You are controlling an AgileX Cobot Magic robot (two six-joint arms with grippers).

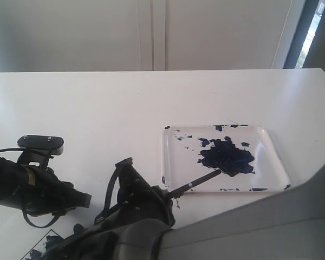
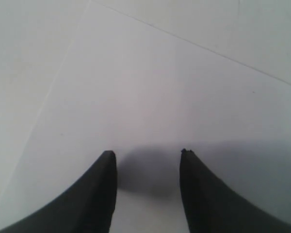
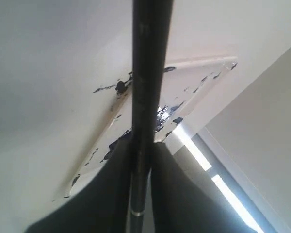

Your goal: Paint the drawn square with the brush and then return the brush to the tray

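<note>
Nearest me, the grey right arm's pincer (image 1: 165, 194) is pinching the long thin black-handled paintbrush (image 1: 197, 182), its tip reaching the dark blue blotch (image 1: 227, 157) in the shallow white rectangular tray (image 1: 179, 162) toward the tabletop's right edge. The small black-outlined drawn square (image 1: 46, 246) at the near edge, leftward, looks partly daubed, and the left pincer (image 2: 148, 160) hangs spread and empty. Probably a reload; next, carry the brush over to that square.

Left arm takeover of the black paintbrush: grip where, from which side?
The bare handle of the thin black-handled paintbrush, between the right gripper and the paint-dark tip, from above, jaws across the shaft: it slants low over the rim of the shallow white tray.
</note>
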